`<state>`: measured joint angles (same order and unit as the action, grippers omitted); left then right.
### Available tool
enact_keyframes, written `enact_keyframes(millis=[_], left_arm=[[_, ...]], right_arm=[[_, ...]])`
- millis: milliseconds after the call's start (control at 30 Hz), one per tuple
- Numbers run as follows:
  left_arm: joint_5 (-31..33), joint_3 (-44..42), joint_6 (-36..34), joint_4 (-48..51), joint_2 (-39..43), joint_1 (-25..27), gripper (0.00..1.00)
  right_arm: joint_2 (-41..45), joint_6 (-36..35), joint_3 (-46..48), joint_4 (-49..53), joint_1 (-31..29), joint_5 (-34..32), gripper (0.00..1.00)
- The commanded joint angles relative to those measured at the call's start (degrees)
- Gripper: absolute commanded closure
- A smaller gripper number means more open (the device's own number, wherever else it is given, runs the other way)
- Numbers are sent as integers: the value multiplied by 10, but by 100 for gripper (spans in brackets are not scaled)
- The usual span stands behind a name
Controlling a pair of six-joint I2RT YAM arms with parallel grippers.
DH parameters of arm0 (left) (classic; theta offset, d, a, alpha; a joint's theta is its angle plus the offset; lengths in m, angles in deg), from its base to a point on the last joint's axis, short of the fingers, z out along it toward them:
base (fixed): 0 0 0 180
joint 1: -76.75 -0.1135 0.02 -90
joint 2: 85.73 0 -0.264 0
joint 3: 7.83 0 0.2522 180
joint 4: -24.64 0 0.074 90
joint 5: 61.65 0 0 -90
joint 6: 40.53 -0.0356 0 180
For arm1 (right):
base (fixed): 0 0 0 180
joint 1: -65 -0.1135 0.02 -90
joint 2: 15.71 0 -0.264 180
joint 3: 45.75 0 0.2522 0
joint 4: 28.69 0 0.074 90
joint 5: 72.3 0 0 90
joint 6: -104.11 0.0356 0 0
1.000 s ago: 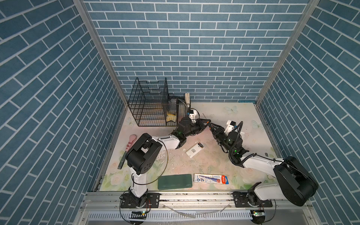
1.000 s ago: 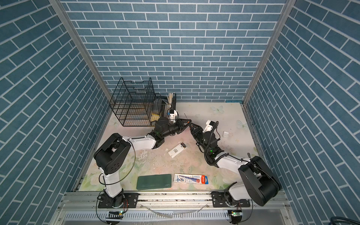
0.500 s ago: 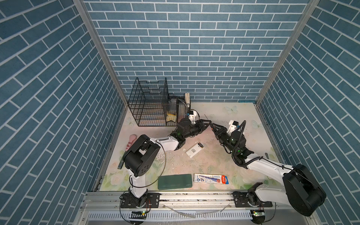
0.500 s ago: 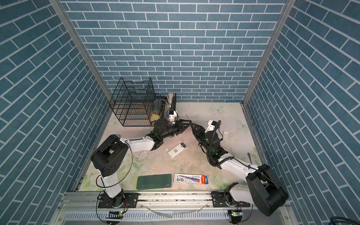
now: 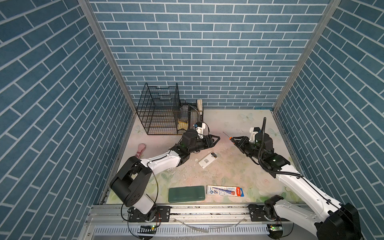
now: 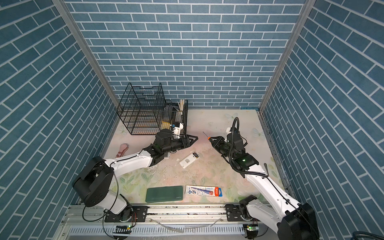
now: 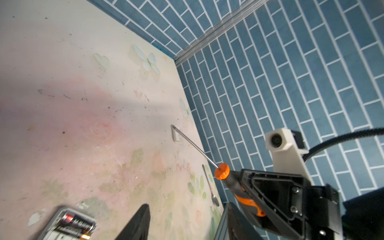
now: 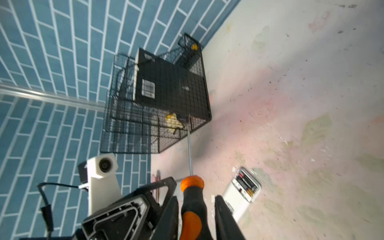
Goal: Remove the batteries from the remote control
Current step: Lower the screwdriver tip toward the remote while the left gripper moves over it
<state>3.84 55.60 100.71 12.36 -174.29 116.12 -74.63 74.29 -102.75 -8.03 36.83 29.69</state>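
Rightward the right gripper (image 5: 233, 138) has drawn off from the left gripper (image 5: 216, 138), jaws clamped on the black-and-orange handle of the screwdriver (image 8: 192, 199), while the left one's jaws now stand apart, holding nothing. At 6 o'clock from the left gripper in both top views, the white remote (image 5: 206, 161) lies flat on the table (image 5: 228, 172), the batteries (image 7: 75, 225) seated in its open bay.

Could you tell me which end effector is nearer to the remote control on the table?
Left. The left end effector is open just behind the remote control, toward the back wall; the right end effector, shut on the screwdriver, sits farther to its right.
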Motion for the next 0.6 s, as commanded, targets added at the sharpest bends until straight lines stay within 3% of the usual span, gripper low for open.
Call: enact_keyframes(millis=[0, 267, 567], left_arm=[[-6, -16, -81, 117, 10, -3, 27], [14, -21, -165, 257, 8, -3, 22], [81, 27, -297, 387, -10, 6, 15]], right_arm=[[-28, -99, -55, 146, 0, 74, 100], [-80, -252, -161, 324, -1, 78, 100], [-64, -259, -168, 344, -1, 61, 100]])
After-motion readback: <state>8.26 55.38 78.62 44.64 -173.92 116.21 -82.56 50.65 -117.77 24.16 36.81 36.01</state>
